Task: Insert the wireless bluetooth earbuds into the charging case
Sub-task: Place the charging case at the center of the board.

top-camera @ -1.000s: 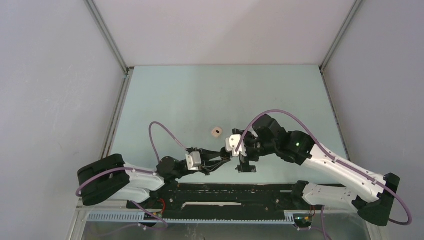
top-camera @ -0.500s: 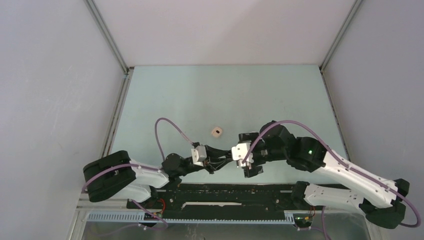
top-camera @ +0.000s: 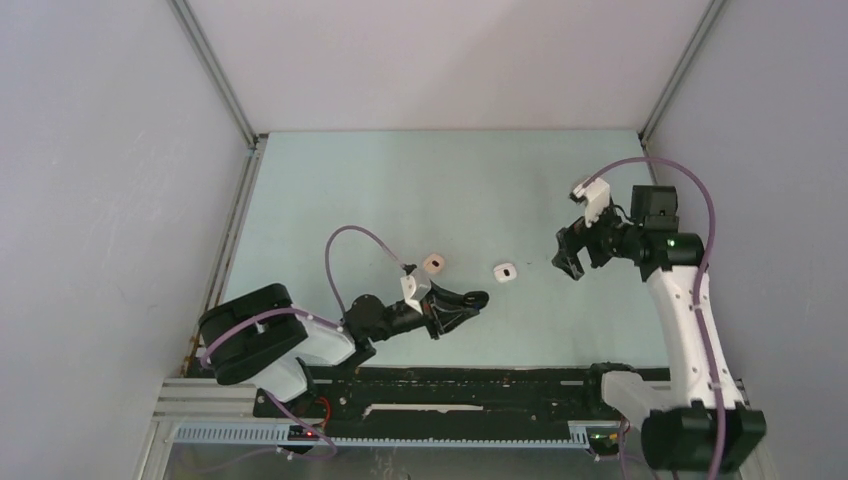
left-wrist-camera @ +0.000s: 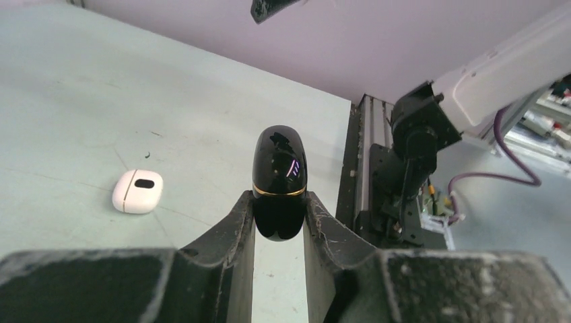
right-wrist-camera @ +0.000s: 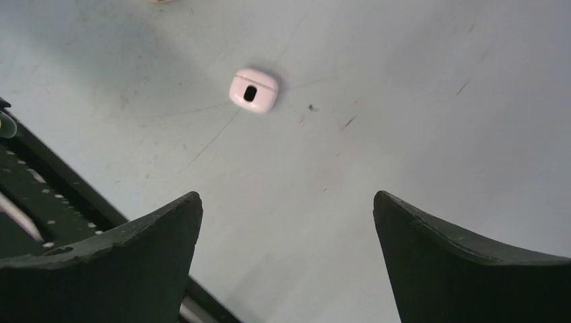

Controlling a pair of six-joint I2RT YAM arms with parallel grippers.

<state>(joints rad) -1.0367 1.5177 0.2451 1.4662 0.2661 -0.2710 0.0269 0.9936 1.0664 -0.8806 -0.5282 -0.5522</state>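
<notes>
Left wrist view first: left fingers (left-wrist-camera: 246, 214) clamped on the lower half of black case (left-wrist-camera: 279, 176). Glossy shell, gold seam round the middle, lid apparently shut, held clear above the counter (left-wrist-camera: 81, 101). On the counter off to one side, white pebble (left-wrist-camera: 137, 191) with a dark oval on top. Probably another small case rather than a bud, though too small to be sure.

From the top external view: white pebble lying between the two arms. Pale piece (top-camera: 433, 262) further left, just beside the left wrist; too small to tell what. Right fingers (top-camera: 570, 257) spread wide, gripping nothing, raised over the right side of the counter, apart from everything, camera looking down toward the white pebble.

No earbuds clearly made out in any view, neither seated in a case nor in a grip.

Step in hand, by judgement: case secured and presented, right hand just withdrawn from it, no loose buds in view, so late in the task. Next: set the shut black case down on the counter, right fingers staying clear. Risk: slick rounded shell slipping or twisting in the clamp.
</notes>
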